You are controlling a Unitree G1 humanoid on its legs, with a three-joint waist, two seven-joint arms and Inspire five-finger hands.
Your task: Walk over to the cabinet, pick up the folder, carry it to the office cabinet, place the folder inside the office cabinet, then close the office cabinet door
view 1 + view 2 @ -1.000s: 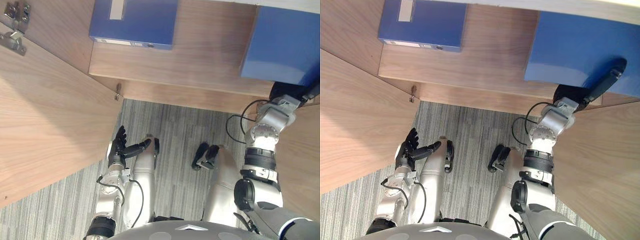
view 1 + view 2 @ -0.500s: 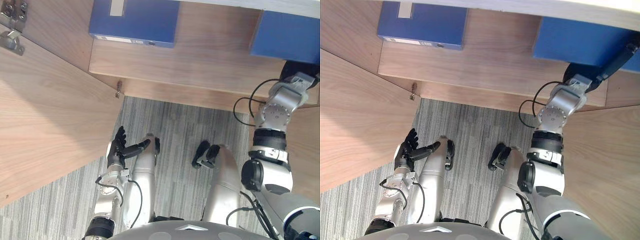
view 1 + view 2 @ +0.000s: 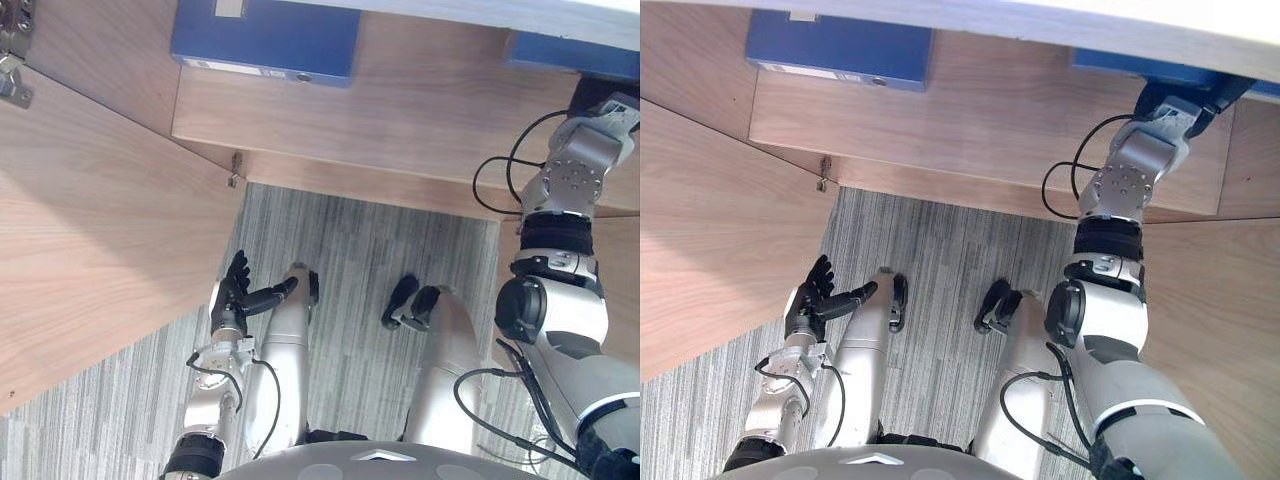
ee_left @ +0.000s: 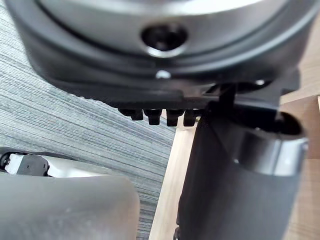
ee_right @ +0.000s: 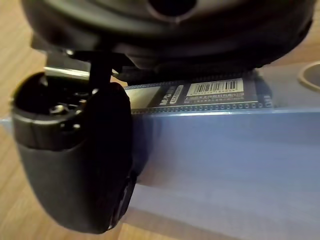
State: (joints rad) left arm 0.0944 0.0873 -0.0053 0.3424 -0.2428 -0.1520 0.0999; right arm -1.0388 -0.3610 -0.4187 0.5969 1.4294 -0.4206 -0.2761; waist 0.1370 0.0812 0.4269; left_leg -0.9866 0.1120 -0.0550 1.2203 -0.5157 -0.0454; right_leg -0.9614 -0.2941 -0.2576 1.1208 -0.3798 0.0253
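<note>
My right hand (image 3: pixel 1175 100) is reaching deep onto the wooden cabinet shelf (image 3: pixel 420 110), shut on a blue folder (image 3: pixel 560 55). Just a strip of that folder shows below the pale board above it. In the right wrist view the thumb (image 5: pixel 75 150) presses against the folder's blue face (image 5: pixel 225 150), near its barcode label, and the fingers are hidden behind it. A second blue folder (image 3: pixel 265 40) lies on the same shelf at the far left. My left hand (image 3: pixel 235 295) hangs low over the carpet, open and holding nothing.
The cabinet's left door (image 3: pixel 90 230) stands open, swung out toward me, with metal hinges (image 3: pixel 12 60) at its inner edge. The right door (image 3: pixel 1230 330) is open too, close beside my right arm. Grey striped carpet (image 3: pixel 350 240) lies below the shelf.
My right arm has stretched forward and carried the folder deeper onto the shelf, so most of it now sits under the upper board. The left hand has stayed put.
</note>
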